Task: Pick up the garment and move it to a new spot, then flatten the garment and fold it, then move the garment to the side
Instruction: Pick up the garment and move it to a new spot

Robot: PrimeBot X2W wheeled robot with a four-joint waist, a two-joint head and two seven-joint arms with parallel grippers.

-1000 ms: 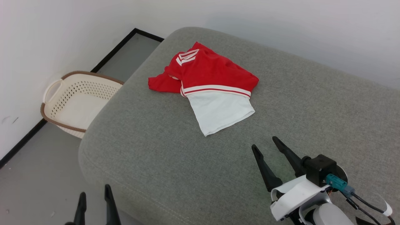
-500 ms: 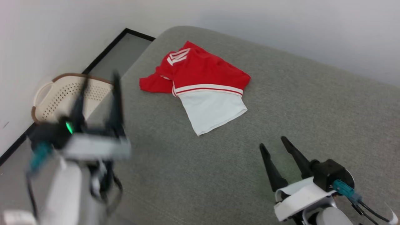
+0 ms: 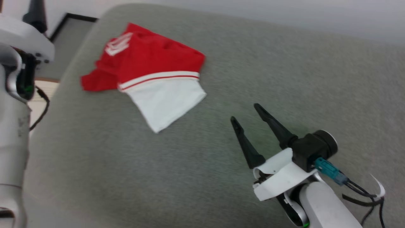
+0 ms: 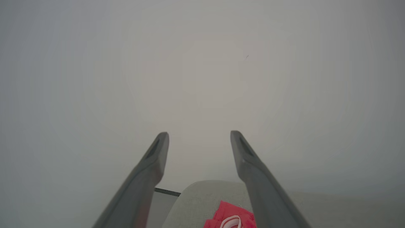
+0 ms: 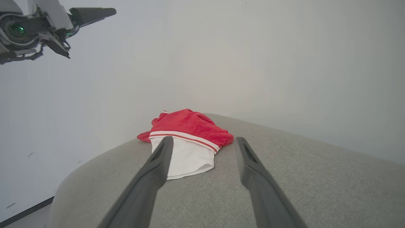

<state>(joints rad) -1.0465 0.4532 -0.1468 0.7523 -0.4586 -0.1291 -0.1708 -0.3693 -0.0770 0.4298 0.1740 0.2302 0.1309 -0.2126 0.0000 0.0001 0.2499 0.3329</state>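
The garment (image 3: 148,76) lay crumpled on the cushion (image 3: 284,79) near its far left corner. Its red body was bunched at the far end and a white sleeve (image 3: 164,101) spread flat toward the cushion's middle, so its long axis ran diagonally inward from that corner, sleeve hem leading. The right gripper (image 3: 244,112) hovered low over the cushion's near middle, jaws wide and empty, fingers aimed along that diagonal. In its wrist view the garment sat straight ahead, apart from the fingers. The left gripper (image 4: 199,133), also wide and empty, hung high by the cushion's left edge, pointed at the wall (image 4: 202,63) with the garment below it. The right arm looked nearer, and the hem seemed its closest hold.
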